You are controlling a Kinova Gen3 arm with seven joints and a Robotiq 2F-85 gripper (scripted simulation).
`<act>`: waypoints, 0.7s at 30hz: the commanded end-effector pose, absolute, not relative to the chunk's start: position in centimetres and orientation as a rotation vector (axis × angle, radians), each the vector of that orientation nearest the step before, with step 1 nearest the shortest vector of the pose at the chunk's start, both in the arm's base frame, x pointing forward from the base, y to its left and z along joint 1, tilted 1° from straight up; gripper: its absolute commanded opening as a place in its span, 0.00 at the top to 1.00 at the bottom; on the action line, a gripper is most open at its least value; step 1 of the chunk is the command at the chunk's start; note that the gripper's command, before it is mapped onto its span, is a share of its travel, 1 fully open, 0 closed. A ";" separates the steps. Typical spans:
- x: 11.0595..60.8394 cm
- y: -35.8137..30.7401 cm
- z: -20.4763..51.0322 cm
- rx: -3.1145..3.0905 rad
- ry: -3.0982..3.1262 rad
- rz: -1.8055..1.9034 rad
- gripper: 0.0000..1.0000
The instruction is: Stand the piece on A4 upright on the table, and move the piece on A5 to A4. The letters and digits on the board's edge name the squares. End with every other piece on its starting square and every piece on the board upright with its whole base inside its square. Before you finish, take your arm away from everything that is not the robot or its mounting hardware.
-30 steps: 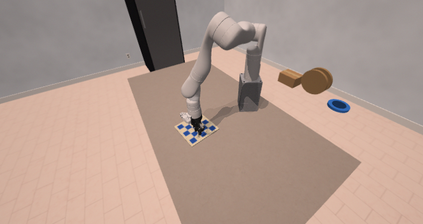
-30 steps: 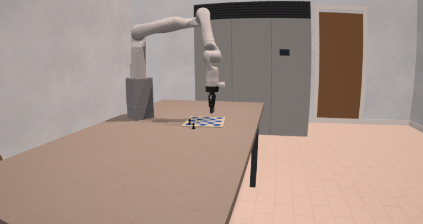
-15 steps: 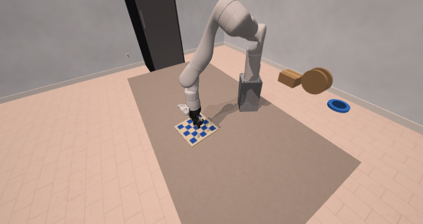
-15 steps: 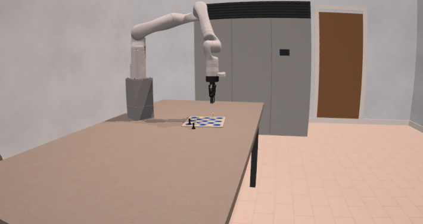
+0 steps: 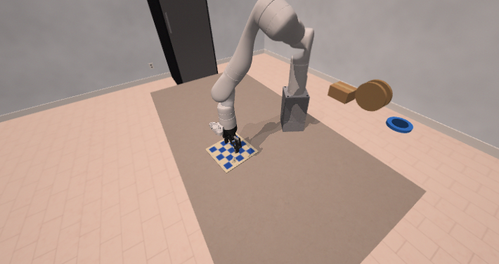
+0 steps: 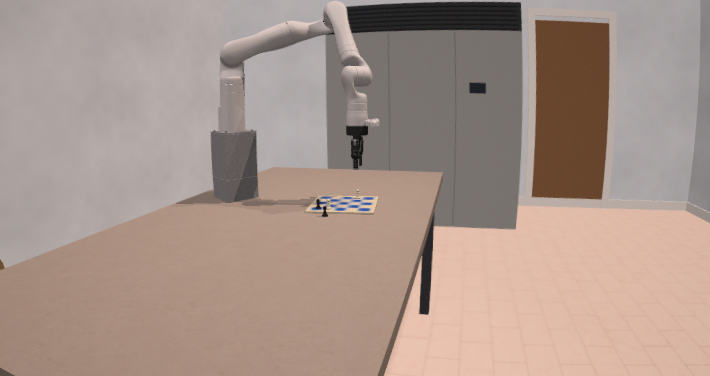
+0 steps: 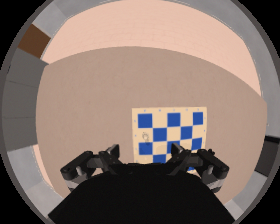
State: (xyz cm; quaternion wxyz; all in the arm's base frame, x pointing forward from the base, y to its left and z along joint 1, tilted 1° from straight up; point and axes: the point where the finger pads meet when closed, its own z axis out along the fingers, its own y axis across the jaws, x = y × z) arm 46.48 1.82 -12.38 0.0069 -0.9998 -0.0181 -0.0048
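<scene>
The blue and cream chessboard (image 6: 342,204) lies on the brown table; it also shows in the top view (image 5: 231,154) and in the wrist view (image 7: 169,135). My gripper (image 6: 355,163) hangs open and empty well above the board, fingers spread wide in the wrist view (image 7: 144,163). A white piece (image 6: 358,192) stands upright at the board's far edge. A black piece (image 6: 318,204) stands upright on the board near its left corner. Another black piece (image 6: 324,212) stands upright on the table just off the board's near edge. The square labels are too small to read.
The arm's grey pedestal (image 6: 234,166) stands on the table to the left of the board. A tall grey cabinet (image 6: 425,116) is beyond the table. The table's right edge (image 6: 425,236) is close to the board.
</scene>
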 end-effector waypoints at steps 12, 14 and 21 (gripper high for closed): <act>46.6 1.8 -12.3 -3.127 -0.057 -0.018 0.00; 46.6 1.8 -12.1 -3.127 -0.057 -0.018 0.00; 46.5 1.8 -10.2 -3.127 -0.057 -0.018 0.00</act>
